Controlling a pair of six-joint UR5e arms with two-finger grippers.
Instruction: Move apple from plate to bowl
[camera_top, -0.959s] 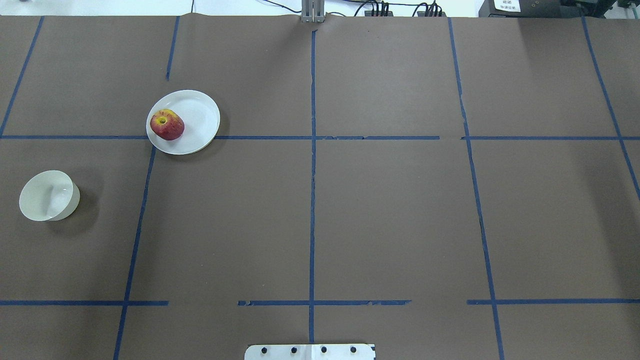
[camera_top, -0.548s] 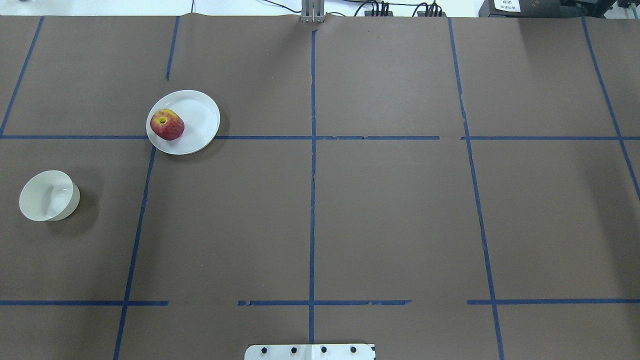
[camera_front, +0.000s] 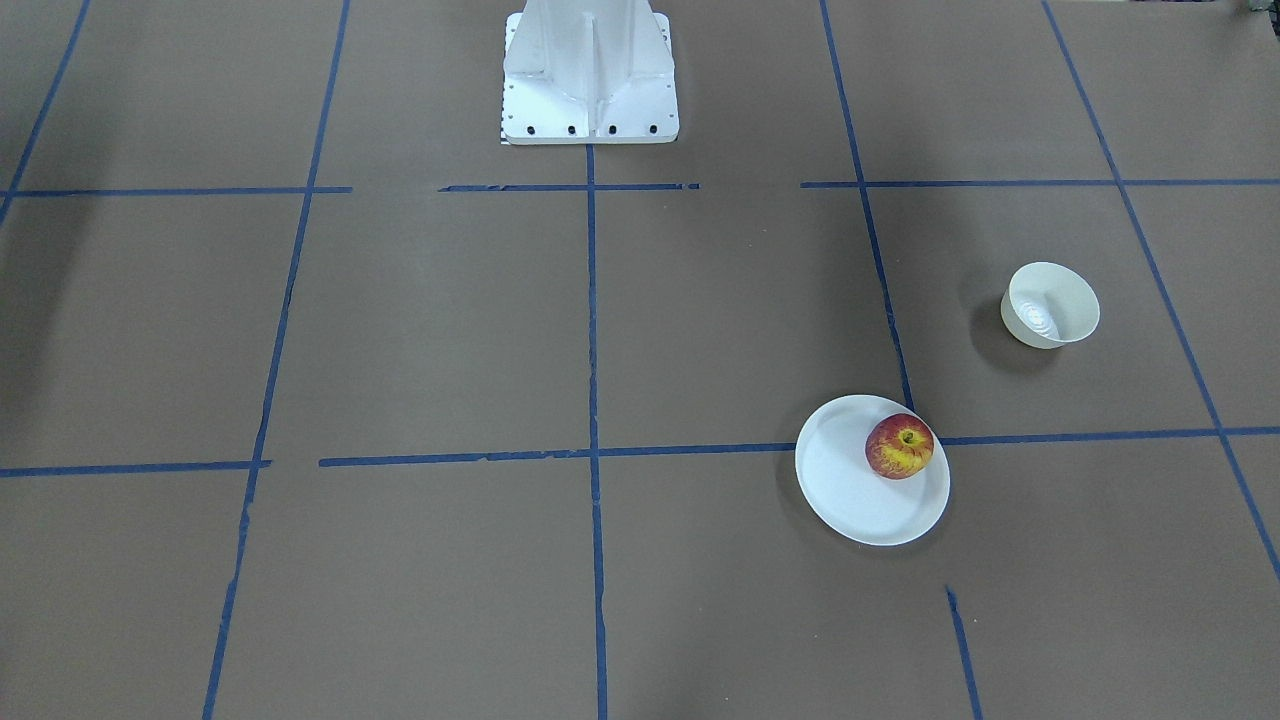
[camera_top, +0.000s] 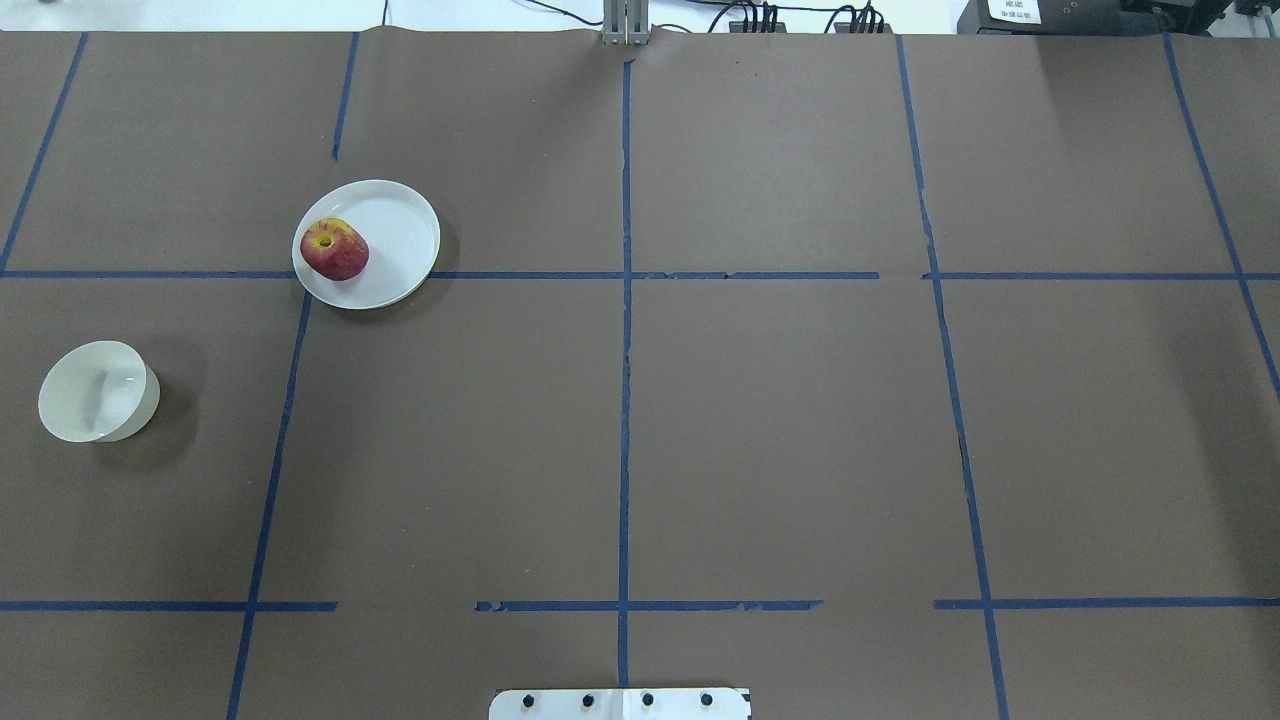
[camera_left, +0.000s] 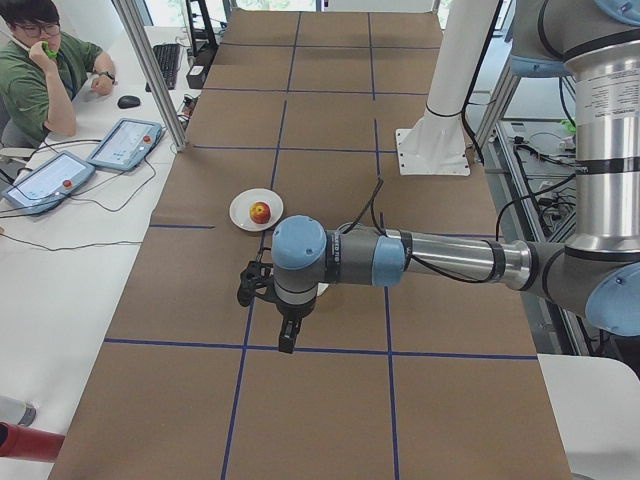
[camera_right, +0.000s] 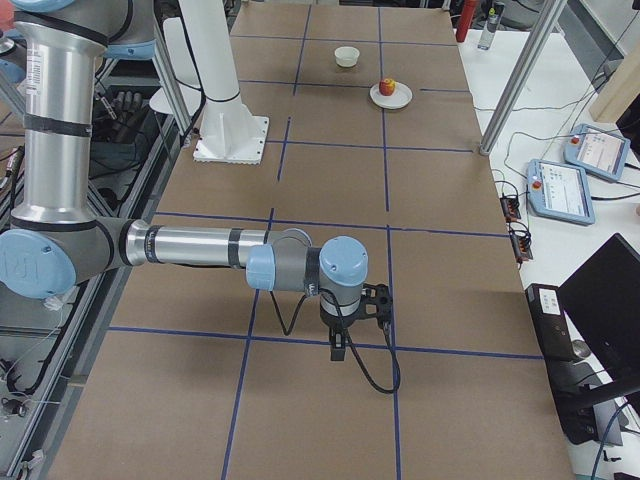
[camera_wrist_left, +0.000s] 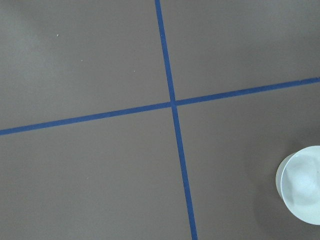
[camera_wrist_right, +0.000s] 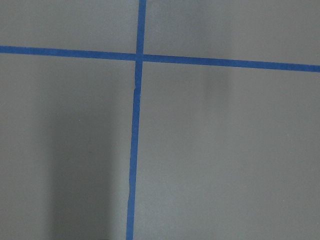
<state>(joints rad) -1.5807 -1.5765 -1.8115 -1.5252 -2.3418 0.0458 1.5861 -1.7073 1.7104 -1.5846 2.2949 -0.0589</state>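
The red and yellow apple (camera_top: 334, 250) sits on the near-left part of the white plate (camera_top: 400, 235), on the table's left half. It also shows in the front view (camera_front: 899, 446) on the plate (camera_front: 850, 495). The small white bowl (camera_top: 97, 392) stands empty, nearer and further left; it also shows in the front view (camera_front: 1050, 304) and the left wrist view (camera_wrist_left: 302, 185). My left gripper (camera_left: 286, 338) hangs above the table beyond the bowl's side, seen only from the side; I cannot tell if it is open. My right gripper (camera_right: 340, 345) hangs over the far right end, likewise unreadable.
The robot's white base mount (camera_front: 590, 70) stands at the table's middle edge. Blue tape lines cross the brown table cover. An operator (camera_left: 40, 70) sits beside the table with teach pendants (camera_left: 125, 143) and cables.
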